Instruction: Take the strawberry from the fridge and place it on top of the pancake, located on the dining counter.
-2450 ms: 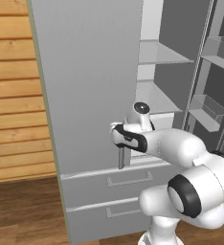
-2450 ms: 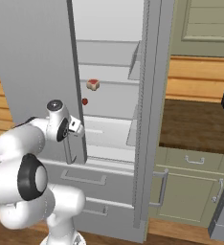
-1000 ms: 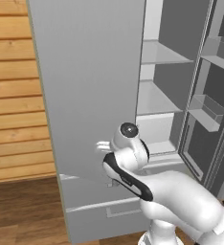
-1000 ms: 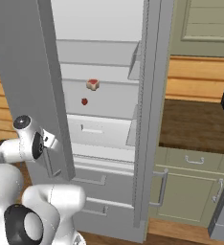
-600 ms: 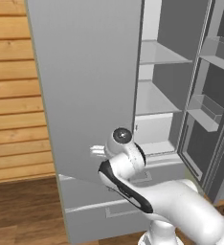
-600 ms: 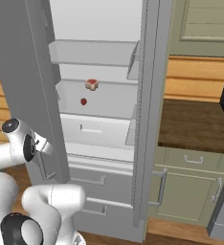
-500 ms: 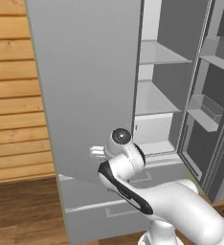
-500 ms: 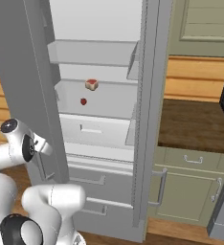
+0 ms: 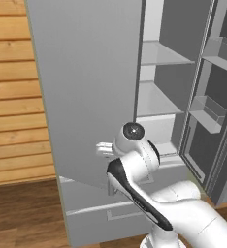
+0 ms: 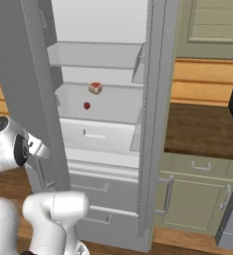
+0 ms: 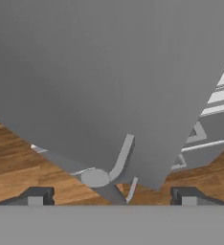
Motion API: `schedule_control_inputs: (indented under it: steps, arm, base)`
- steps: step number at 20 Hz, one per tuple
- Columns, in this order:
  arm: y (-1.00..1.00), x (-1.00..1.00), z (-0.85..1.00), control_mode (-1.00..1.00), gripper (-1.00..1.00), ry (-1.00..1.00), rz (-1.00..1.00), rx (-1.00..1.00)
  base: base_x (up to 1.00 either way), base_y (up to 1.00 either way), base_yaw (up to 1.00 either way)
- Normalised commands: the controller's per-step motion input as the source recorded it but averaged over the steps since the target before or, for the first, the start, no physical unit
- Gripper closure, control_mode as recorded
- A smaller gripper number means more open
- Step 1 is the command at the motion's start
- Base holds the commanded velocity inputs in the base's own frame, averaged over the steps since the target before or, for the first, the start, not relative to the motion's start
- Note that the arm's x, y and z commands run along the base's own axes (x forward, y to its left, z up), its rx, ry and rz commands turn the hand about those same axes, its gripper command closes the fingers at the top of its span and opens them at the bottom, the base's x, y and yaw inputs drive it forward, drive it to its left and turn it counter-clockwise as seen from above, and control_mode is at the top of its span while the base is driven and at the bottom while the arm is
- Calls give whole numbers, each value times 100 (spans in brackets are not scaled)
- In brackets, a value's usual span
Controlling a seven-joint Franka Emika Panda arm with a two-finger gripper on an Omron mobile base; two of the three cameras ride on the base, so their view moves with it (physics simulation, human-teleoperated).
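Observation:
The fridge (image 10: 24, 74) stands with its left door (image 9: 86, 87) swung wide. On a glass shelf inside lies the tiny dark red strawberry (image 10: 86, 105), in front of a pale block with a red top (image 10: 95, 88). My gripper (image 11: 111, 194) is open at the door's lower edge, and the bar handle (image 11: 119, 163) is just below its spread fingertips (image 11: 37, 196) without being clamped. The white hand (image 9: 105, 148) sits against the door's front, low down. The pancake and the dining counter are out of view.
The fridge's right door (image 9: 217, 111) also stands open, with bins on its inside. Grey drawers (image 10: 96, 187) lie below the shelves. A dark worktop over green cabinets (image 10: 198, 134) is to the right, and a wooden plank wall (image 9: 13, 106) to the left.
The left fridge door has swung a little wider with my hand on its handle. My jaws have opened and let go of the handle.

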Motion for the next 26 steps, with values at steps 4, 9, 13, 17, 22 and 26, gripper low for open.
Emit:
schedule_control_inputs:
  steps: [4,9,13,17,22,26]
  arm:
    - [-21,-57,56,-100,-100,-4,-2,0]
    - [-38,-73,24,-100,-100,-6,-5,1]
    - [-60,-83,6,-100,-100,-10,-4,4]
    - [-74,-45,1,-100,-100,-7,-2,2]
    - [-83,-36,-4,-100,-100,-11,0,9]
    - [-69,-1,-7,-100,-100,-11,0,15]
  base:
    - [0,0,0]
    - [0,0,0]
    - [0,0,0]
    - [0,0,0]
    - [0,0,0]
    - [0,0,0]
